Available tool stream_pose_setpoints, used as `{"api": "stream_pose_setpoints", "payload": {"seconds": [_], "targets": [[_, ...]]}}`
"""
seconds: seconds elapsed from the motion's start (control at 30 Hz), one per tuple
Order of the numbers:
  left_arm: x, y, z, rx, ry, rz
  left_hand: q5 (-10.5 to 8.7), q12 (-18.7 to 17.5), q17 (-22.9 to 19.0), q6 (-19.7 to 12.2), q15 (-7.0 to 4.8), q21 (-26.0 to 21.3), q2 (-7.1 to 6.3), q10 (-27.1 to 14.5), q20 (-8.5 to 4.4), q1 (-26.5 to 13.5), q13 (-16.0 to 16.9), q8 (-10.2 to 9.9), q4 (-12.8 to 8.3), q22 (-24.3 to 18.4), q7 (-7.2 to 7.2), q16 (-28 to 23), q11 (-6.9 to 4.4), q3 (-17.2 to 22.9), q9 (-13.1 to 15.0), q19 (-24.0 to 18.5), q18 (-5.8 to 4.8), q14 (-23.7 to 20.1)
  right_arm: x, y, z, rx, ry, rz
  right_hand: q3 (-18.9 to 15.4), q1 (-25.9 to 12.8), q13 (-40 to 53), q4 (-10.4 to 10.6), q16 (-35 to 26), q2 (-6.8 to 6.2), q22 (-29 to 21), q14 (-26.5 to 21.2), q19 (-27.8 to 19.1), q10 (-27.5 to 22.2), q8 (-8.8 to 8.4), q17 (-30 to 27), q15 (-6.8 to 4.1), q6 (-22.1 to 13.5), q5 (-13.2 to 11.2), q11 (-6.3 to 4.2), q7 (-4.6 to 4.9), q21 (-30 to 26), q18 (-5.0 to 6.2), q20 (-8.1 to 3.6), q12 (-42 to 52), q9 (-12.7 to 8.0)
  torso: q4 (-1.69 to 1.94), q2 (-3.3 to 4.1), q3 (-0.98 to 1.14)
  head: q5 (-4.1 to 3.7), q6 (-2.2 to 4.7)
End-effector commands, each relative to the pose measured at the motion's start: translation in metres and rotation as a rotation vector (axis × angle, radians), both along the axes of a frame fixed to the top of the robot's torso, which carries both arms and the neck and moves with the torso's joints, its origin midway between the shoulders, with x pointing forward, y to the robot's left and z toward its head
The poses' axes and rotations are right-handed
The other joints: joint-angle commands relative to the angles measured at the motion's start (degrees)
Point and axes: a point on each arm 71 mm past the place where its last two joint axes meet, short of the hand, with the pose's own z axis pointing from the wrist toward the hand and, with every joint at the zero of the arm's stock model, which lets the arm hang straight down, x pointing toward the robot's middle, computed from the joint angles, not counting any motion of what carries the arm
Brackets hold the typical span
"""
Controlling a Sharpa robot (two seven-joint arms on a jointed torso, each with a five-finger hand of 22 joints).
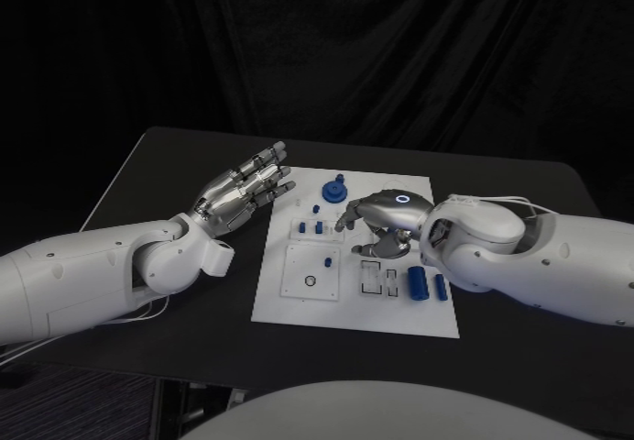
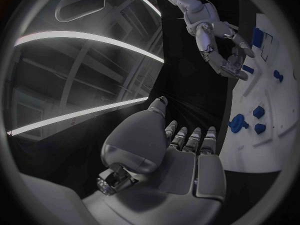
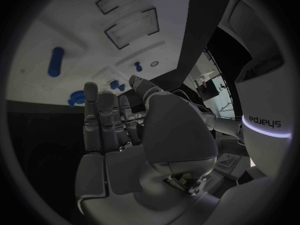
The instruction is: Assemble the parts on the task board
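- Writing first: the word "sharpa" reads, upside down, on the white forearm casing in the right wrist view, just above a glowing band.
- The task board (image 1: 356,312) lies flat in the middle of the black tabletop (image 1: 172,174), and everything else is placed from it.
- On the board: a square raised flat plate at its left side holds a small dark ring (image 1: 311,281); just right of that plate, a slotted holder (image 1: 379,279) shows two narrow outlined slots, contents too small to tell.
- Two blue cylinders (image 1: 418,283) lie side by side right of the slotted holder, near the board's right edge.
- A round blue knob part (image 1: 335,190) stands at the board's far edge; small blue pegs (image 1: 310,225) sit below it.
- Right hand (image 1: 379,218) hovers over the board's centre, fingers (image 1: 347,216) curled downward; I cannot tell whether anything is pinched beneath them.
- Left hand (image 1: 245,191) is raised just off the board's left edge, fingers straight and apart, holding nothing.
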Motion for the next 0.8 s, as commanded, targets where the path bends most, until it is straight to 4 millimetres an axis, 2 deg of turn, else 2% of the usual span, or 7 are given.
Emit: {"api": "stream_pose_setpoints", "payload": {"seconds": [0.03,0.17,0.37,0.5,0.67,0.73,0.8], "targets": [[-0.001,-0.001,0.001,-0.011,-0.005,0.003,0.3,-0.2,0.0,0.2,0.41,0.2,0.16,0.0,0.38,0.1,0.0,0.1,-0.3,0.1,0.39,-0.2,0.32,0.0,0.1,0.0,1.08,-0.1,0.006,-0.018,0.015,0.05,0.024,-0.087,-0.2,0.2,0.0,0.2,0.3,0.29,0.2,0.6,0.6,1.0,-0.34,0.4,-0.24,0.9,0.4,-0.23,0.04,-0.3,0.63,-0.02,0.6,-0.1,-0.07,0.0,0.03,-0.45,0.0],[-0.001,-0.001,0.001,-0.009,-0.007,0.006,0.3,-0.2,0.0,0.2,0.41,0.2,0.16,0.0,0.38,0.1,0.0,0.1,-0.3,0.1,0.39,-0.2,0.32,0.0,0.1,0.0,1.08,-0.1,0.013,-0.048,0.027,0.044,0.011,-0.173,-0.3,0.1,-0.2,0.5,0.5,0.24,0.3,1.2,0.9,1.6,-0.35,0.9,-0.4,1.5,0.3,-0.42,-0.01,-0.4,0.64,-0.16,0.7,-0.2,-0.02,-0.01,0.0,-0.9,0.0],[-0.001,-0.002,0.0,-0.013,-0.006,0.003,0.34,-0.2,0.0,0.2,0.42,0.2,0.13,0.0,0.4,0.0,0.0,0.1,-0.4,0.1,0.4,-0.2,0.37,0.1,0.1,0.0,1.09,-0.1,0.02,-0.076,0.023,-0.002,0.033,-0.263,-0.9,0.2,-2.3,1.1,1.2,-0.02,0.7,2.8,2.2,-0.9,-1.2,2.4,-0.3,2.3,-0.6,-0.15,-0.22,-0.1,0.46,-0.2,-2.1,-0.8,0.03,0.05,-0.04,-1.03,0.0],[-0.003,-0.003,-0.003,-0.015,-0.001,0.0,0.36,-0.2,0.0,0.2,0.42,0.2,0.12,0.0,0.4,0.0,0.0,0.1,-0.5,0.1,0.4,-0.2,0.37,0.1,0.1,0.0,1.09,-0.1,0.02,-0.086,0.015,-0.025,0.058,-0.298,-2.4,-0.2,-5.0,2.2,2.3,-0.26,1.9,5.1,5.1,-3.1,-2.65,5.0,-0.18,1.9,-2.6,0.19,-0.86,2.3,-0.09,-0.09,-5.5,-1.8,0.07,0.02,-0.16,-1.04,0.0],[-0.004,-0.003,-0.005,-0.016,0.003,0.0,0.4,-0.2,0.0,0.2,0.44,0.2,0.13,0.0,0.42,0.0,0.0,0.1,-0.5,0.1,0.41,-0.2,0.39,0.2,0.1,0.1,1.09,-0.1,0.02,-0.09,0.006,-0.049,0.075,-0.31,-3.8,0.6,-8.0,3.1,2.3,-0.36,2.5,6.1,6.7,-3.6,-4.03,5.2,-0.64,1.3,-4.0,0.21,-1.65,2.9,-0.21,-0.44,-8.3,-3.0,-0.22,0.08,-0.03,-0.86,0.0],[-0.004,-0.004,-0.006,-0.018,0.004,0.0,0.46,-0.2,0.0,0.1,0.47,0.2,0.18,0.0,0.45,0.0,0.0,0.1,-0.6,0.1,0.39,-0.2,0.39,0.3,0.1,0.1,1.09,-0.1,0.019,-0.09,0.002,-0.054,0.077,-0.31,-4.6,1.1,-9.3,3.6,1.9,-0.55,2.4,5.8,6.8,-3.6,-5.39,4.3,-0.89,-1.7,-4.6,0.19,-2.74,2.3,-0.15,-0.72,-9.4,-4.1,-0.18,0.16,-0.08,-0.94,0.0],[-0.005,-0.004,-0.006,-0.019,0.004,0.0,0.48,-0.2,0.0,0.0,0.5,0.2,0.19,0.0,0.48,-0.1,0.0,0.1,-0.7,0.1,0.34,-0.2,0.3,0.4,0.0,0.1,1.1,-0.1,0.019,-0.09,-0.001,-0.055,0.078,-0.307,-4.9,1.4,-9.9,4.0,1.7,-0.57,2.5,5.8,6.8,-3.2,-5.19,4.1,-0.77,-0.4,-4.9,0.17,-2.21,2.0,-0.21,-0.68,-9.7,-4.1,-0.17,0.12,-0.07,-0.98,0.0]]}}
